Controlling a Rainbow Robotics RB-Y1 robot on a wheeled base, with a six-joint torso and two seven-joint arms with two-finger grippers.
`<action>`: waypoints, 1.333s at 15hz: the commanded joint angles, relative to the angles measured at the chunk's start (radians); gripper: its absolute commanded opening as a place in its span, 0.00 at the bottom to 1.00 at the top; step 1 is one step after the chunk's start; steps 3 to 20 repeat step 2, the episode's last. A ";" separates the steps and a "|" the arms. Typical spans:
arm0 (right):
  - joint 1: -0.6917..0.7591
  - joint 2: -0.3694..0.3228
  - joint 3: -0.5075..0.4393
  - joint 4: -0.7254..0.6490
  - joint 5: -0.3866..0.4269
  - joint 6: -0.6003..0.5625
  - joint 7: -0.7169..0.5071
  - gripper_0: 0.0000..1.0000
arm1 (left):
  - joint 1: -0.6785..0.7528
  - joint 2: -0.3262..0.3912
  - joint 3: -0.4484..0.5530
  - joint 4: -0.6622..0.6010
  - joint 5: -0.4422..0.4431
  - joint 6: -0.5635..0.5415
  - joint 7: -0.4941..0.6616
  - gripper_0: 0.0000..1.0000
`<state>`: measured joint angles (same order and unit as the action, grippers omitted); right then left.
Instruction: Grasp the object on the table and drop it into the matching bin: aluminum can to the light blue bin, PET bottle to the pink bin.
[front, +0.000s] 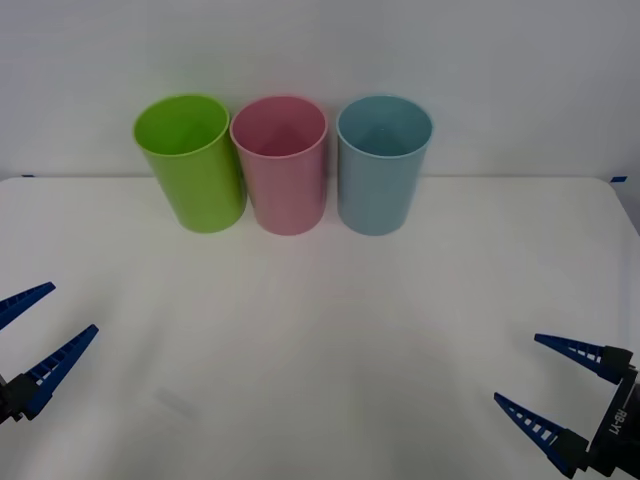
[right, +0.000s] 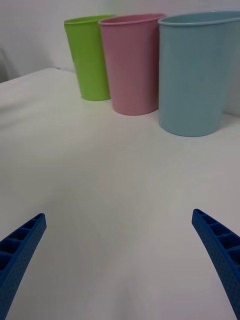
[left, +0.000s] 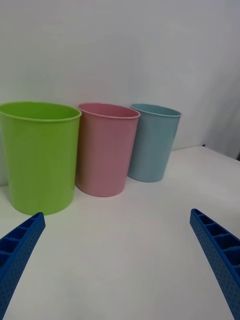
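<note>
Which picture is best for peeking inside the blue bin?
The front view: it looks down into the light blue bin, so its open mouth and inner wall show. The right wrist view has the bin close, but side-on, mostly the outer wall. The left wrist view has it farther off, partly behind the pink bin.

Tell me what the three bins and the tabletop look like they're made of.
The lime green bin, pink bin and light blue bin look like moulded plastic: even colour, thin rolled rims, soft satin sheen. The table looks like matte white laminate, though that's uncertain.
</note>
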<state>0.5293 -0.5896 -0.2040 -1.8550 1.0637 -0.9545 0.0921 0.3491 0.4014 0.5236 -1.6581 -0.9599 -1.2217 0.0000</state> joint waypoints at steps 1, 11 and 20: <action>0.000 0.001 0.000 0.000 0.001 0.000 0.000 1.00 | 0.000 0.000 0.000 0.000 0.000 0.000 0.000 1.00; 0.000 0.001 0.000 0.000 0.001 0.000 0.000 1.00 | 0.000 0.000 0.000 0.000 0.000 0.000 0.000 1.00; 0.000 0.001 0.000 0.000 0.001 0.000 0.000 1.00 | 0.000 0.000 0.000 0.000 0.000 0.000 0.000 1.00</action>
